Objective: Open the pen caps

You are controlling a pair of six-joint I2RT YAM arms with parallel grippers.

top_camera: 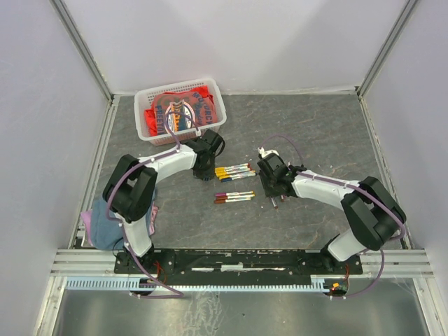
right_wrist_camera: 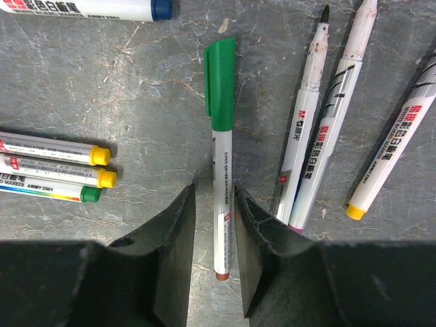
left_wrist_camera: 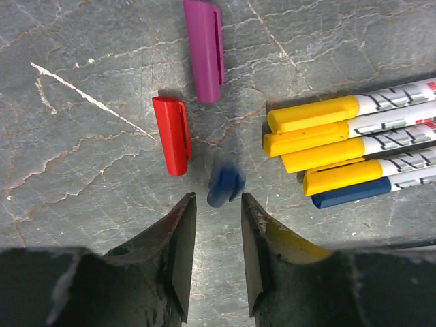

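One blue cap (left_wrist_camera: 225, 185) lies just beyond the left pincer's (left_wrist_camera: 216, 199) parted tips.

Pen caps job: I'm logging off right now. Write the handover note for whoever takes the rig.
Left hand: open, empty, tips at the loose blue cap; red cap and purple cap lie off nearby.
Right hand: open, astride the green-capped pen, not clamped.
Done: two bare-tipped pens beside it.
To do: green cap, yellow-capped pens, blue-capped pen.
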